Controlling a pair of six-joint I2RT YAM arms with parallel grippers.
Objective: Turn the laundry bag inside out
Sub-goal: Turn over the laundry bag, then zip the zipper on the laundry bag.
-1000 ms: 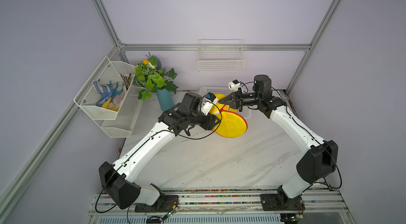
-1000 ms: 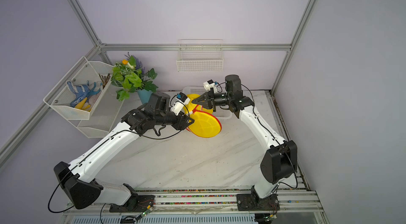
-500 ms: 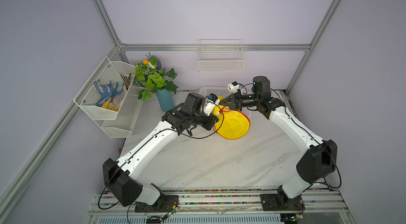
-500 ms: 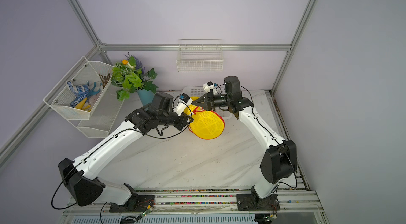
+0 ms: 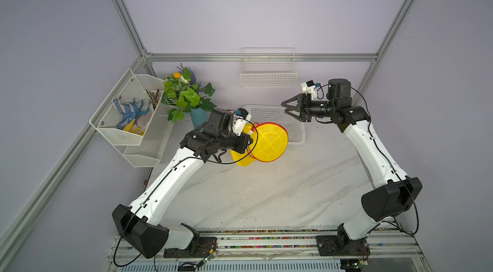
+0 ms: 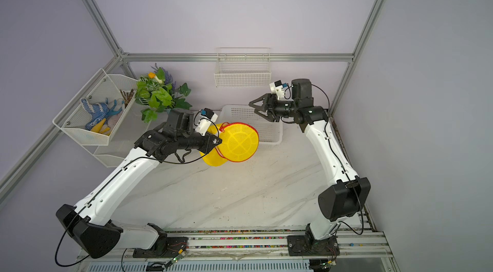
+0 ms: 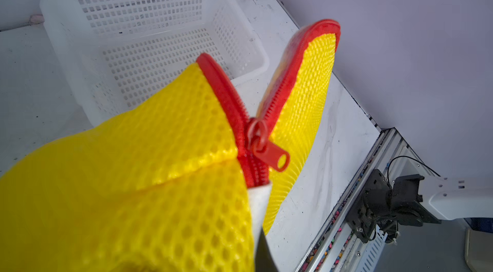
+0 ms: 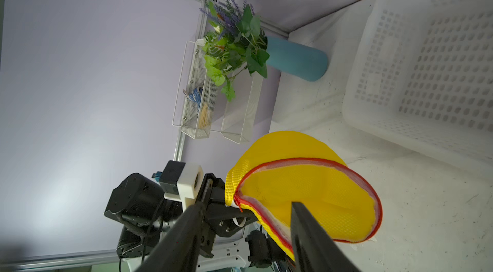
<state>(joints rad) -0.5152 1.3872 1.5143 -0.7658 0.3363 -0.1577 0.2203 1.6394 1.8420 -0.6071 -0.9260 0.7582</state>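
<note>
One laundry bag in clenched left claw, mouth toward parted right claw.

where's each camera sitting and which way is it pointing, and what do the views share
Both top views: high above the front, facing down and back; both arms whole, laundry bag, basket.
Left wrist: on the left arm, facing along the bag's zipper to the basket; one finger shows.
Right wrist: on the right arm, facing the bag and left gripper past its own open fingers.
Shared: both wrist views show the bag and basket.
</note>
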